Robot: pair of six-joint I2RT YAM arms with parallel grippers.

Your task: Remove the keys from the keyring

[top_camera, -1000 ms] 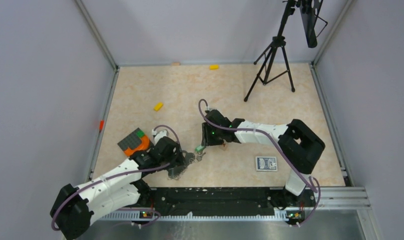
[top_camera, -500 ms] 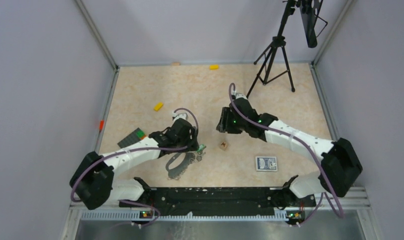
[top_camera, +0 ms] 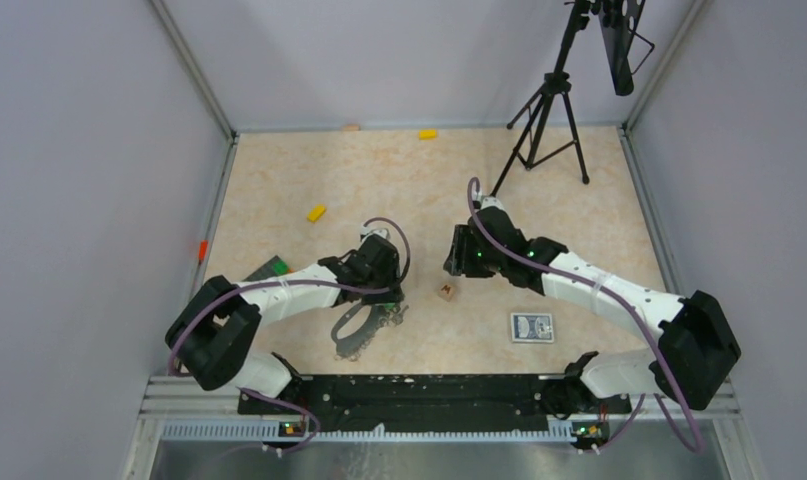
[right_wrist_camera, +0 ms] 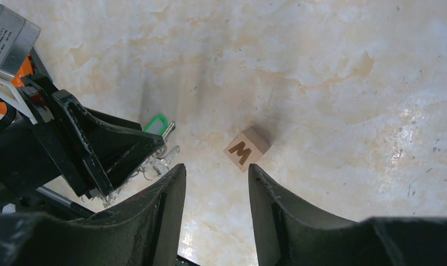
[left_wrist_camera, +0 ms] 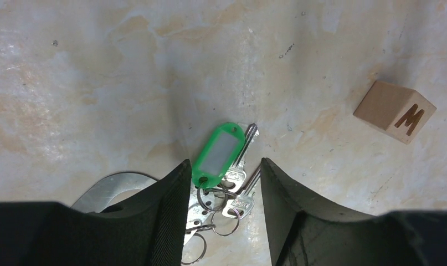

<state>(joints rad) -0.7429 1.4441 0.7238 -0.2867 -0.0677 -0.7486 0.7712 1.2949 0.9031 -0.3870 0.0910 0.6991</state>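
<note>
The keyring (top_camera: 353,336) lay flat on the counter (top_camera: 399,180) close to its near edge, left of the middle. The keys (left_wrist_camera: 240,185) fanned out from its far end, with a green tag (left_wrist_camera: 218,154) and several small split rings (left_wrist_camera: 210,227) bunched among them.

The left tool (left_wrist_camera: 222,166) hung low over that bunch. Its jaws stood moderately wide either side of the tag and keys and gripped nothing. The right tool (right_wrist_camera: 215,172) was also spread and empty, just right of the middle above a wooden cube (right_wrist_camera: 247,149) marked M.

The main risk was a pinch that caught tag, keys and rings together. With nothing pinning the keyring, a pull would probably have dragged the whole bunch along instead of freeing a key. The keys were thin and flat on a hard surface, so the fingertips might have skated over them or scraped the counter. The right tool, reaching back in, could have knocked the cube into the keys.
</note>
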